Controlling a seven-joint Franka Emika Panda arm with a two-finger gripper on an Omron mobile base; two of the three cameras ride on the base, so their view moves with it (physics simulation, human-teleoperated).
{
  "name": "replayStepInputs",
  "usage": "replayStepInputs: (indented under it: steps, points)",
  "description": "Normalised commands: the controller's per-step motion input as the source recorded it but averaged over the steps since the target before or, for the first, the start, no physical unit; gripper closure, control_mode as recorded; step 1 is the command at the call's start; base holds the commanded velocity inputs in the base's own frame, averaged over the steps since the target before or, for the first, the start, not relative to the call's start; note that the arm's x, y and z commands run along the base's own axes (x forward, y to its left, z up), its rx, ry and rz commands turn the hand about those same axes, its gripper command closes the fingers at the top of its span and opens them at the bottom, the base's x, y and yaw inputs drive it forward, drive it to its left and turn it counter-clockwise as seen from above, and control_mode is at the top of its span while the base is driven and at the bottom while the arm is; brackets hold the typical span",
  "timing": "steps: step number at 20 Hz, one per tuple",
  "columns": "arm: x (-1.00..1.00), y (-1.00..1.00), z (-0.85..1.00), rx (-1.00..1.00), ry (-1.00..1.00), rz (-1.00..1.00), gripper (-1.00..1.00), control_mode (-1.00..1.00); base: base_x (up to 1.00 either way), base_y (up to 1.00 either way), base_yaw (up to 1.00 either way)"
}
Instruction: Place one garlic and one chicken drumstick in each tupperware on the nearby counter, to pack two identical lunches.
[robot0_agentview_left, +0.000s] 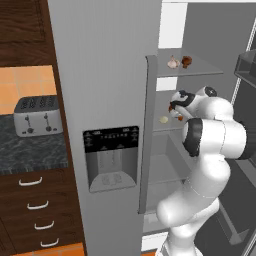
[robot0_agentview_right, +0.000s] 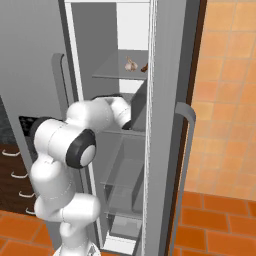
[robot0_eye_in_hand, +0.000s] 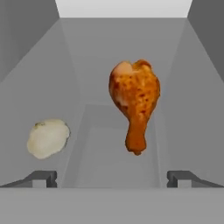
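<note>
Reaching into the fridge, the tool (robot0_eye_in_hand: 112, 177) stands wide apart, the chicken drumstick (robot0_eye_in_hand: 134, 99) dead ahead, bone end toward it.

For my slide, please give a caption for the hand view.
Open gripper facing a chicken drumstick and a garlic on a fridge shelf.

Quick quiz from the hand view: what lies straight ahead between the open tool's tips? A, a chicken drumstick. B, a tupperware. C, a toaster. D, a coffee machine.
A: the drumstick lies on the fridge shelf ahead of the open tool, with a pale garlic off to its left.
</note>
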Motion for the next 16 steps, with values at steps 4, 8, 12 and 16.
replayStepInputs:
  steps: [4, 8, 12, 16]
  points:
    - [0.13, -0.1, -0.14, 0.0, 0.03, 0.06, -1.0, -1.0, 0.0, 0.0, 0.0]
    - [0.13, -0.01, -0.08, 0.0, 0.05, 0.07, -1.0, -1.0, 0.0, 0.0, 0.0]
    - [0.41, 0.0, -0.23, 0.0, 0.0, 0.06, -1.0, -1.0, 0.0, 0.0, 0.0]
    - [0.55, 0.0, -0.23, 0.0, 0.0, 0.05, -1.0, -1.0, 0.0, 0.0, 0.0]
